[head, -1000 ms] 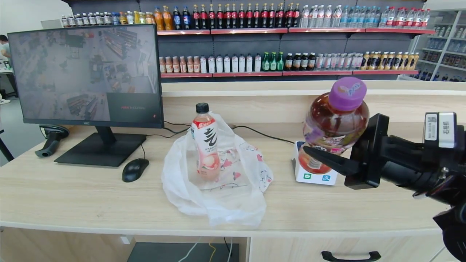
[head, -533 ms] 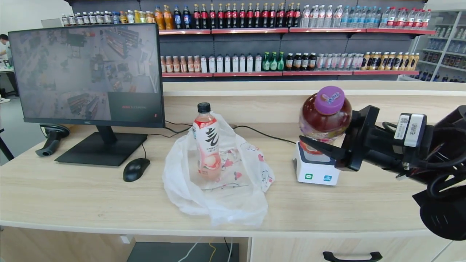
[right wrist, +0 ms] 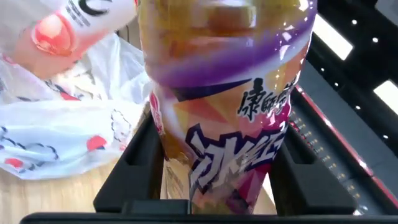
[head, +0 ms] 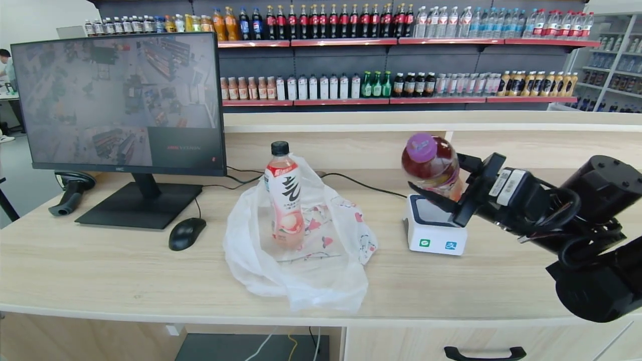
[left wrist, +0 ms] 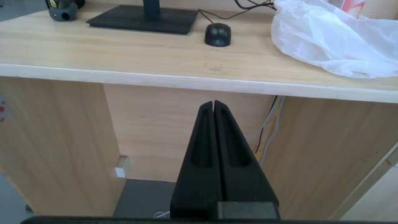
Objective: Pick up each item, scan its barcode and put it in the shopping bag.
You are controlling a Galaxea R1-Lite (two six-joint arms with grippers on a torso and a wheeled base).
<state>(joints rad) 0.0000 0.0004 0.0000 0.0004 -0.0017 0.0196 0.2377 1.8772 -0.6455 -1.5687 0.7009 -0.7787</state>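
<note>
Head view: purple-capped bottle (head: 434, 160) is pinched, tilted, by right gripper (head: 432, 176) just above scanner (head: 434, 233)
Left gripper (left wrist: 214, 109): pressed together, in front of counter (left wrist: 186, 57)
Scanner: barcode step judged underway
Bag (head: 301, 281): bottle to be carried there next

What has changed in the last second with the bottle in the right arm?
The right gripper, shut on the purple-capped bottle, moved lower and farther from the camera, toward the white scanner, and the bottle tipped, cap toward the robot's left. The peach bottle in the shopping bag, the monitor and the mouse stayed put.
</note>
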